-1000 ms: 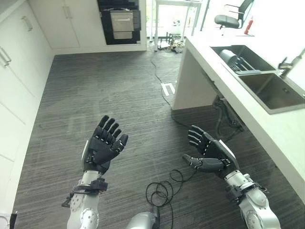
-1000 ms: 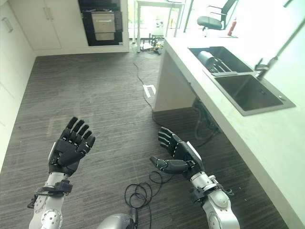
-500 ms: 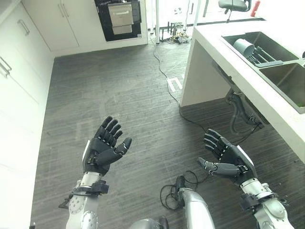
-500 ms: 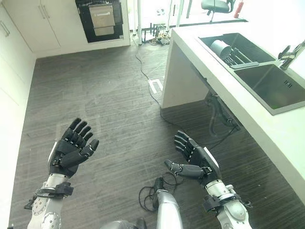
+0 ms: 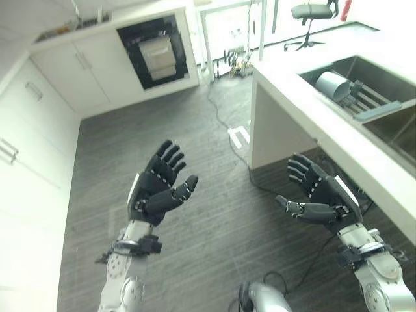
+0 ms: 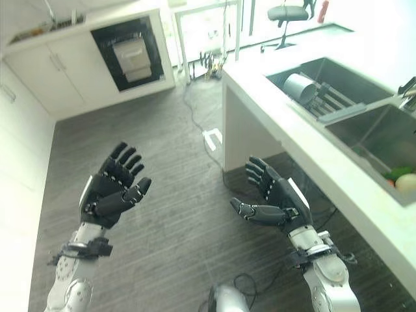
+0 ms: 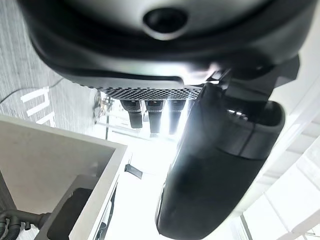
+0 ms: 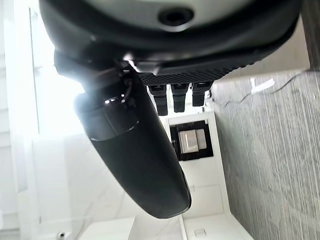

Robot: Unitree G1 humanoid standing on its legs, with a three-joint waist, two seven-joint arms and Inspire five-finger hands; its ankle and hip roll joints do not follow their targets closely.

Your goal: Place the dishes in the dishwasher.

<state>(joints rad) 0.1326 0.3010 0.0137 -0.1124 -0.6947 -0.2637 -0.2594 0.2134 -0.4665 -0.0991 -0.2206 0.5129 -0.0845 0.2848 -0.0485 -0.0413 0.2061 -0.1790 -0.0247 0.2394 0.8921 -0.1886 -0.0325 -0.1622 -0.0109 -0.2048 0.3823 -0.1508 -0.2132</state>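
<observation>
Both hands are raised over the dark wood floor, palms up, holding nothing. My left hand [image 5: 158, 188] is open with straight fingers, as its wrist view shows past the left hand [image 7: 215, 150]. My right hand [image 5: 322, 198] is open too, beside the white counter [image 5: 305, 110]. A grey metal pot [image 5: 332, 85] lies on a dish rack [image 5: 364, 101] in the sink on the counter, far ahead of the right hand. The dishwasher [image 5: 156, 55], dark-fronted with a light panel, is built into the white cabinets across the room.
White cabinets [image 5: 26, 169] line the left side. A second sink basin [image 6: 383, 140] holds a green and a pale item [image 6: 404, 181]. An office chair [image 5: 311, 12] and a white table frame [image 5: 231, 26] stand at the back. A white bracket [image 5: 238, 136] lies on the floor.
The camera has tilted up, bringing the cabinets and counter closer into view. My left hand has risen and both hands have stayed open.
</observation>
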